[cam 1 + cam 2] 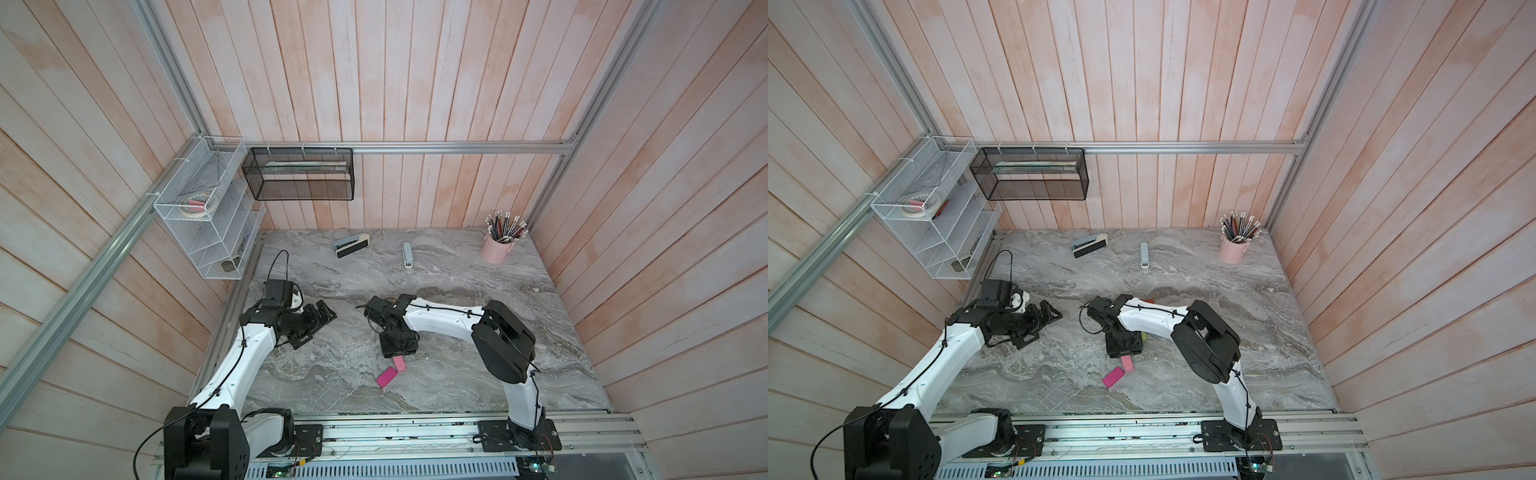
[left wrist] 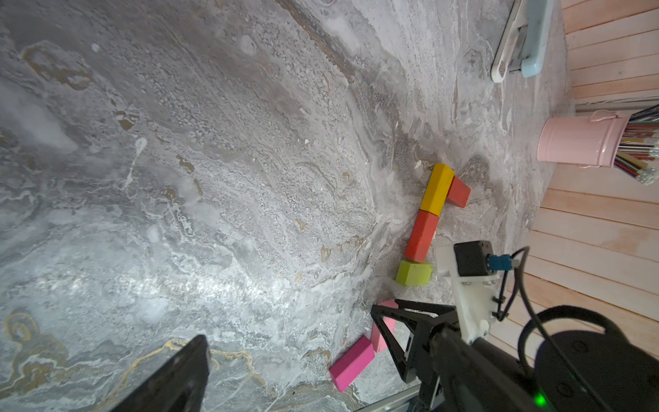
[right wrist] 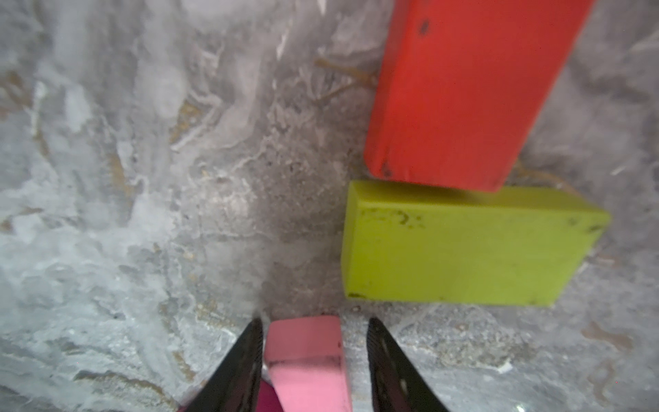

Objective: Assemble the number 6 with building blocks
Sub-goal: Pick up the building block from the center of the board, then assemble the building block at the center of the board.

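In the left wrist view a yellow brick [image 2: 437, 192], a red brick [image 2: 460, 192], a second red brick [image 2: 422, 235] and a lime green brick [image 2: 413, 273] lie joined in a line with a hook at the far end. The light pink brick [image 1: 400, 364] and the magenta brick [image 1: 386, 377] lie nearer the front, touching at a corner. My right gripper [image 3: 315, 321] points down and straddles the light pink brick [image 3: 306, 356]. One finger is against it and the other stands a small gap away. My left gripper [image 1: 318, 326] hovers open and empty at the left.
A grey-white stapler [image 1: 407, 255] and a grey-and-cream device [image 1: 351, 245] lie near the back wall. A pink cup of pencils [image 1: 498, 245] stands at the back right. A white wire rack [image 1: 203, 208] and a black mesh basket [image 1: 299, 174] hang at the back left.
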You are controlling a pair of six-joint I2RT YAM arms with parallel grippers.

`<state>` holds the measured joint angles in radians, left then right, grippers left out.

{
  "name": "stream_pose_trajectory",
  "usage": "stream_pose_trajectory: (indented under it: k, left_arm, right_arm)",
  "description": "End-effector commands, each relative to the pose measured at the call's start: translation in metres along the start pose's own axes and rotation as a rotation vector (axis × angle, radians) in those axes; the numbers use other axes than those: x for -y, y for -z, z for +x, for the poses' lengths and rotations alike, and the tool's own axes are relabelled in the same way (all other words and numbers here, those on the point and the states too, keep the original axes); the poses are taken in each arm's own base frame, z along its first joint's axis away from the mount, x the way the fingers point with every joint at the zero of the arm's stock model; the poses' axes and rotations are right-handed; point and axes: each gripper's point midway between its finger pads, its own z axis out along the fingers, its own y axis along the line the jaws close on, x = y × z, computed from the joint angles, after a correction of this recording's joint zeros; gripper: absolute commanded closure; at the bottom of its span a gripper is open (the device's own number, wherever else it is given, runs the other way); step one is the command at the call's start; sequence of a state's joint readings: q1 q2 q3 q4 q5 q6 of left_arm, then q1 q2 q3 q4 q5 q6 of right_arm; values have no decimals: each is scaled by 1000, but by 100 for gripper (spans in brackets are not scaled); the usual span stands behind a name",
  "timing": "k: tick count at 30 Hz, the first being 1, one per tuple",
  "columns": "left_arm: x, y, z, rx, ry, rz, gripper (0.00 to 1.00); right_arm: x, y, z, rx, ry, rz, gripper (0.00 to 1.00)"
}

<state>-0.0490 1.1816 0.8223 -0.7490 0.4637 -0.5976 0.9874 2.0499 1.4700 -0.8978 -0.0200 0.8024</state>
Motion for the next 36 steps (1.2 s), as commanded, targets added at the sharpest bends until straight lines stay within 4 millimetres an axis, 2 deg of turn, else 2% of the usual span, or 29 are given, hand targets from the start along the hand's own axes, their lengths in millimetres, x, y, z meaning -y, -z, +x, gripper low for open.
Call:
stream_pose_trajectory:
  k: [1,4,6,10,17,23,31,36]
  left_arm:
    - [0,2,1,1,-22,-9,0]
    - [1,3,0,3,-23,-9,0]
    - [1,2,1,2,-23,-9,0]
    - [-1,1,3,-3,-20,-9,0]
    - [-6,-4,8,-20,-17,-9,0]
    - [0,-7,6,-25,-23,0,0]
    - [26,-20,-8,-40,-40,18,0]
    - [52,-40,-22,-68,-11,62,0]
  right_arm:
    - [2,-13,-9,12,0,24,62]
    - [4,-13,-6,9,-3,24,66]
    - [6,-11,-4,10,-8,23,73]
    - [13,0,0,26,-29,25,74]
    - [28,42,-5,104,-87,17,74]
    - [58,66,-18,154,-147,26,74]
    - [104,69,-30,168,-204,51,74]
    - [123,65,-45,177,-201,60,74]
